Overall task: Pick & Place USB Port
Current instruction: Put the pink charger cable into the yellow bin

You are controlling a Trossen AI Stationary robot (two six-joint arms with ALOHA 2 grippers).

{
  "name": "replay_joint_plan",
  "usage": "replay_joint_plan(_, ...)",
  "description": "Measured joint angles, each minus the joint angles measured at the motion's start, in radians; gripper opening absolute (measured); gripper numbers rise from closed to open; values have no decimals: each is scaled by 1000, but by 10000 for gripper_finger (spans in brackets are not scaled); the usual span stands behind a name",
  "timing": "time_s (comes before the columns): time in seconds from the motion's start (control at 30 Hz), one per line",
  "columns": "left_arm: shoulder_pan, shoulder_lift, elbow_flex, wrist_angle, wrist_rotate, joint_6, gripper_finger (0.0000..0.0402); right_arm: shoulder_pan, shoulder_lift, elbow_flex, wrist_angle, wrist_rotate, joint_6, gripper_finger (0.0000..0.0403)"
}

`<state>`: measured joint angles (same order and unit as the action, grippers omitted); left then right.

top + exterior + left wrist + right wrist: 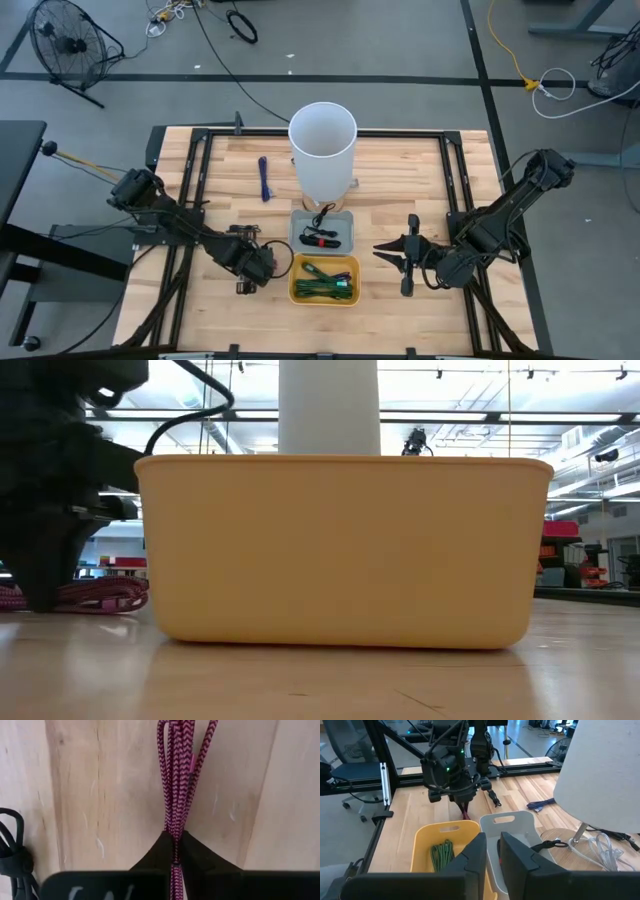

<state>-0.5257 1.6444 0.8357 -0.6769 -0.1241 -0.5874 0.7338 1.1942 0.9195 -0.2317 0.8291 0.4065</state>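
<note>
Left claw [252,268] is low over the table [420,170], its fingers [155,852] pressed together on a bundled pink braided cable [176,780]; the left wrist view shows the strands pinched between the two tips and running straight ahead of the claw across the bare wood. A black cable [12,850] lies just beside this claw on the table. Directly to the claw's right sits the yellow bin [297,290], holding a coil of green cable [325,286]; the low view shows the pink bundle resting on the wood next to the bin's wall. Just beyond the yellow bin, touching it, is the grey bin [296,232] with a black-and-red cable [320,238] inside. Further back stands a tall white cylinder [322,150], with a blue cable [264,178] lying loose on the wood to its left. Right claw [398,254] hovers to the right of both bins, well apart from the pink cable, fingers close together with only a narrow gap and nothing between them.
</note>
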Motion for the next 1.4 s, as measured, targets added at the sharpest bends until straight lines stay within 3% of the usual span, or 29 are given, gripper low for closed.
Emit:
replay_joint_plan(0.27,-2,0,214,-263,33,19,17,0,0,0,0,0,0,58)
replay_joint_plan(0.43,-13,-2,394,-361,-2,25,17,0,0,0,-1,0,0,58)
replay_joint_plan(0.57,-34,-3,540,-308,-32,97,17,0,0,0,-1,0,0,58)
replay_joint_plan(0.7,-40,-3,640,-141,-34,182,16,0,0,0,0,0,0,58)
replay_joint_plan(0.83,-19,-4,663,65,-12,235,16,0,0,0,0,0,0,58)
replay_joint_plan(0.97,12,10,664,164,-9,214,16,0,0,0,0,0,0,58)
replay_joint_plan(1.4,121,145,662,152,-11,167,16,0,0,0,0,0,0,58)
